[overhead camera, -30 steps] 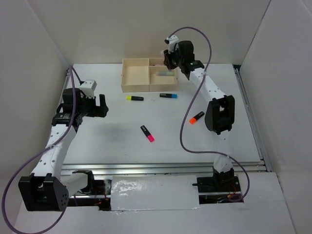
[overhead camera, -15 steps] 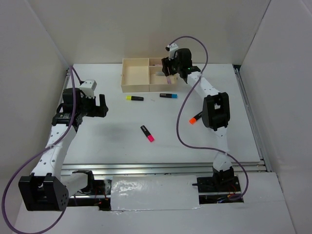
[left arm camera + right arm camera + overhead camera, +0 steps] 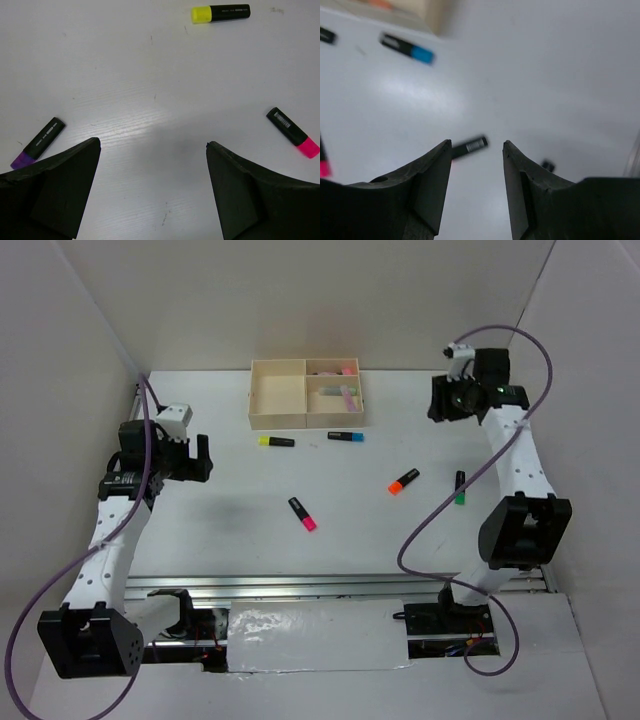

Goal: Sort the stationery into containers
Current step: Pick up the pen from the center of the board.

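Pastel markers [image 3: 346, 396] lie in the small right-hand sections of the shallow, thin-walled beige tray [image 3: 278, 423], upper centre of the overhead view. Below it, black-bodied ones lie loose on the matte white counter [image 3: 230, 530]: yellow marker [image 3: 276, 441], blue marker [image 3: 346, 436], pink marker [image 3: 303, 513], orange marker [image 3: 404, 481], green marker [image 3: 460, 488]. Only the left wrist view shows a purple marker [image 3: 37, 142], at its lower left. The left tool [image 3: 152, 145] gapes wide and empty. The right tool [image 3: 476, 144], in a blurred view, stands parted, grasping nothing.

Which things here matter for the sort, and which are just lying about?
Job: tray; yellow marker, blue marker, orange marker, green marker, pink marker, purple marker; sorted markers.
Lying about: purple cables, shiny sheet.
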Motion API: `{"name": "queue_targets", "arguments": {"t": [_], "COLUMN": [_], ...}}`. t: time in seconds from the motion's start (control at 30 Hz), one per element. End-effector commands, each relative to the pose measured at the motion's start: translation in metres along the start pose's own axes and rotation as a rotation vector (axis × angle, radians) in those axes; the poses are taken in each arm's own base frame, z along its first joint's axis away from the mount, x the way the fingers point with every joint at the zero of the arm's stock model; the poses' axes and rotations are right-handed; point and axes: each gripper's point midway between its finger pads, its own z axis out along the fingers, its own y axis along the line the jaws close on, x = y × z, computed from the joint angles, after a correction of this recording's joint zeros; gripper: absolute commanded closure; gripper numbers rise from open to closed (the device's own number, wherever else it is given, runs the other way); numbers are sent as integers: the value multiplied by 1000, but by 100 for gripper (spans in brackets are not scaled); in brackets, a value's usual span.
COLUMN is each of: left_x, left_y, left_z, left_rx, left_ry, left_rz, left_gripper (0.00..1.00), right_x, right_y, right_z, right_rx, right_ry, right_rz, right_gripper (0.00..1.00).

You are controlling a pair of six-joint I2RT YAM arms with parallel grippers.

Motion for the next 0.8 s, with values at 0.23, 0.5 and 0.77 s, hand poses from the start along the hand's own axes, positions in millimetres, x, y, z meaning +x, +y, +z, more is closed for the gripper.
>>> {"name": "queue_targets", "arguments": {"t": [0.23,0.5,0.77], "left_x": [-4,12,28], "left_y": [14,32,79], "left_z": [-1,-7,-6], "left_rx": [-71,-126,-83], "left_ry": [14,70,209], "left_rz": [-21,-22,19], "left_gripper": [1,1,1], "right_x": [208,245,266], "right_y": [-78,-104,-108], "right_z": [-19,-1,19], "right_rx": [140,178,171], "right_ry": [609,719,787], "right_rz": [208,274,289], "right_gripper": [44,41,43]}}
